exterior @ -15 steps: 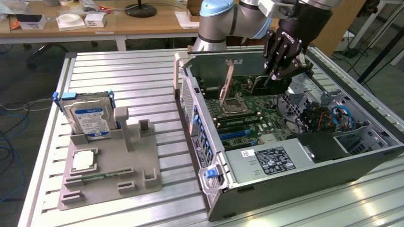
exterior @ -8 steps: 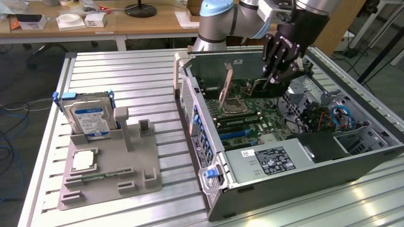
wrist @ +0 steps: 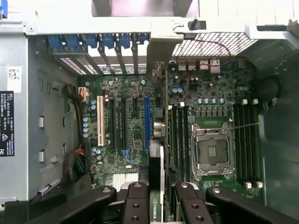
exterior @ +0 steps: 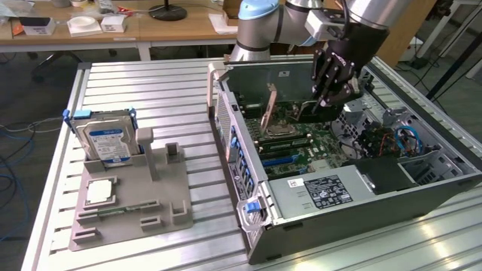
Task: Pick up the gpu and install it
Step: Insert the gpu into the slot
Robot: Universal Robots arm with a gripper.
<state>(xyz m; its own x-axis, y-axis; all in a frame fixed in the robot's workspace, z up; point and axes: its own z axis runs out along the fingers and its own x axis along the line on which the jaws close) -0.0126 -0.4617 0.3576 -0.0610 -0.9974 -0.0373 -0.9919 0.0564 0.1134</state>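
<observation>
My gripper (exterior: 328, 106) hangs inside the open computer case (exterior: 256, 226), over the motherboard (exterior: 290, 148). It is shut on the gpu (exterior: 305, 113), a thin black card held upright on edge. In the wrist view the two black fingers (wrist: 136, 201) clamp the gpu (wrist: 156, 211), which bears an NVIDIA label and runs edge-on away from me. Its silvery end bracket (wrist: 161, 51) lies near the case's rear slot openings. The card hovers beside the blue expansion slot (wrist: 147, 122); whether it touches a slot I cannot tell.
On the exterior view's left a grey fixture (exterior: 154, 217) holds a silver hard drive (exterior: 107, 141), a square chip (exterior: 100, 192) and a small memory stick (exterior: 113, 212). Inside the case are the processor socket (wrist: 212, 149), the power supply (exterior: 325, 191) and blue cables (exterior: 407, 138).
</observation>
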